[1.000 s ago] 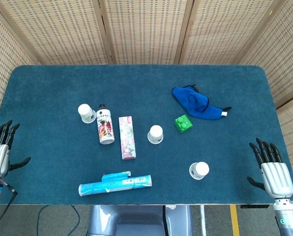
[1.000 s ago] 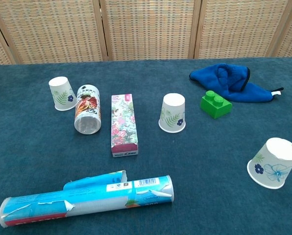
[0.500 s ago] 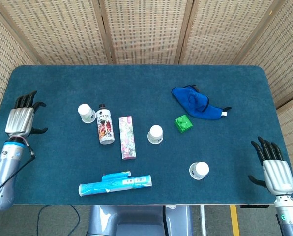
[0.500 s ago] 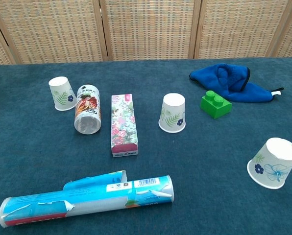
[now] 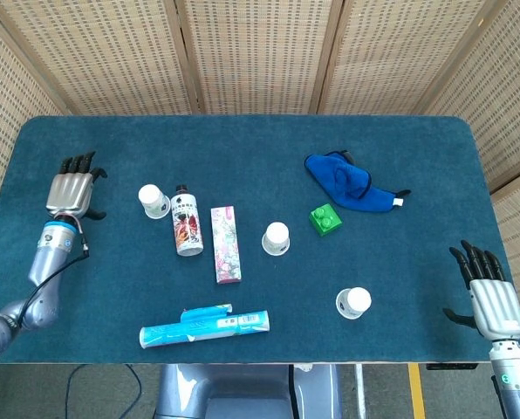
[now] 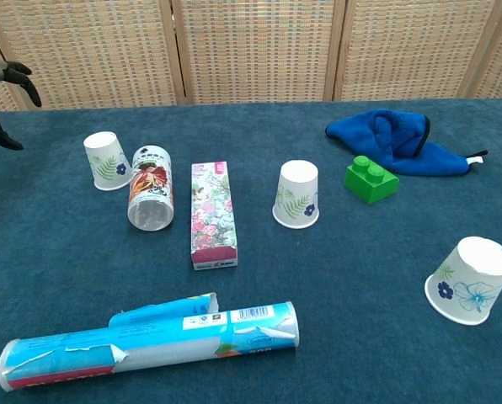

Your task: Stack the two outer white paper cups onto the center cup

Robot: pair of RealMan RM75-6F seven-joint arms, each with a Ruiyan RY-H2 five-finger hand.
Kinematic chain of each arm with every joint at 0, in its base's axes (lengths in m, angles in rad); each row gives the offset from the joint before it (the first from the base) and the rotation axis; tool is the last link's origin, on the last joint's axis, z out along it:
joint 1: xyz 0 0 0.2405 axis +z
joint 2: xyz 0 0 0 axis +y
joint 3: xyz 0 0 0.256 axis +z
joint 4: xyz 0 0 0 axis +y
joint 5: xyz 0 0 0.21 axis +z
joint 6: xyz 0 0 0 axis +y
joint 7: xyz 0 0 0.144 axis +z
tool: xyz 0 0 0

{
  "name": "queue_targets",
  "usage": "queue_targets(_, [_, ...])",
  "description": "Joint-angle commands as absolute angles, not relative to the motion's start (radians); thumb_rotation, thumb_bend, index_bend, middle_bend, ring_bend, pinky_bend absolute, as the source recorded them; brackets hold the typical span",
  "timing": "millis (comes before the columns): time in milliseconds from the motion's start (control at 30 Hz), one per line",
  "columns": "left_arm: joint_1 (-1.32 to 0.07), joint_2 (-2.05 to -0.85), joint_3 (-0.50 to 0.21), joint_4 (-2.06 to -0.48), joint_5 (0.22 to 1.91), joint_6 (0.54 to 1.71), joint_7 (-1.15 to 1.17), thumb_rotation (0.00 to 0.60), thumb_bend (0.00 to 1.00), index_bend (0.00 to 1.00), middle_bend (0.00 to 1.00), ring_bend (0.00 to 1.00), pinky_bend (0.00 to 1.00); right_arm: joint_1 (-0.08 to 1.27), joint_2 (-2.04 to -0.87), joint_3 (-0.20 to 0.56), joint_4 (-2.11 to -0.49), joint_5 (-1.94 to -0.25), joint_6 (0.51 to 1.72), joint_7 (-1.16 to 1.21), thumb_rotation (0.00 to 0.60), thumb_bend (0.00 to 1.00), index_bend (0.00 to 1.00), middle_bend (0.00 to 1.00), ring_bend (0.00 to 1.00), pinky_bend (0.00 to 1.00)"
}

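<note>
1. Head view is showing the left hand (image 5: 71,189) hovering over the left part of the worktop (image 5: 242,140), fingers spread and holding nothing, just beside the left cup (image 5: 153,201). The right hand (image 5: 489,297) is hanging at the right edge, fingers likewise apart and empty, well apart from the right cup (image 5: 354,303).
2. The step in hand, as I judge it, is reaching for the left cup. All three cups are standing upside down, so the hand should be closing around the side wall, gently, since thin paper crushes easily.
3. The bottle (image 5: 187,232) is lying just beside the left cup on its right, so the hand would do best coming in from the left or from above, to avoid knocking it.
4. Once lifted, the cup needs carrying over the bottle and the floral box (image 5: 225,244) to the center cup (image 5: 277,237), then lowering straight down so the open mouth slips over the upturned base.
5. The same is applying to the right cup, with the green block (image 5: 325,218) near the center cup as the thing to clear.
6. As for containers: the cups are showing only their closed bases, so nothing is visible inside them. The blue tube (image 5: 204,326) near the front edge is lying on its side, torn along the top; its contents cannot be told.
</note>
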State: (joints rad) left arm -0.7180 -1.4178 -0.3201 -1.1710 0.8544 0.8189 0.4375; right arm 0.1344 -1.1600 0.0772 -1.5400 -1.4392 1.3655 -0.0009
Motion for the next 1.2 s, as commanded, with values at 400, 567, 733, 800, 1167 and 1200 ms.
queue_targets(400, [-0.851,-1.561,-0.31,-0.962,0.811,0.703,0.395,0.6,0.13,0.3,0.0,0.0,0.03,0.139,-1.164,0.08,-1.527,-1.427,1.358,0.005,0.6,0.06,0.12,0.0,0.0,0.0])
queue_targets(567, [-0.87,-1.581,-0.303,-0.936,0.821,0.691,0.377,0.6,0.13,0.3,0.0,0.0,0.03,0.142,-1.166,0.083,-1.522,-1.415,1.35,0.004,0.6,0.06,0.12,0.0,0.0,0.0])
queue_targets(733, [-0.884,-1.604,-0.294,-0.91,0.824,0.681,0.366,0.6,0.13,0.31,0.0,0.0,0.03,0.143,-1.165,0.083,-1.523,-1.416,1.351,0.009,0.6,0.06,0.13,0.0,0.0,0.0])
queue_targets(800, [-0.89,-1.618,-0.291,-0.894,0.821,0.674,0.362,0.6,0.13,0.31,0.0,0.0,0.03,0.143,-1.164,0.081,-1.523,-1.428,1.357,0.016,0.6,0.06,0.14,0.0,0.0,0.0])
queue_targets(1167, [-0.906,-1.668,-0.286,-0.843,0.84,0.686,0.331,0.6,0.34,0.51,0.0,0.0,0.04,0.138,-1.16,0.081,-1.519,-1.446,1.381,0.037,0.6,0.06,0.14,0.0,0.0,0.0])
queue_targets(1200, [-0.905,-1.667,-0.286,-0.846,0.844,0.692,0.328,0.6,0.34,0.52,0.0,0.0,0.04,0.138,-1.159,0.08,-1.518,-1.447,1.382,0.037,0.6,0.06,0.14,0.0,0.0,0.0])
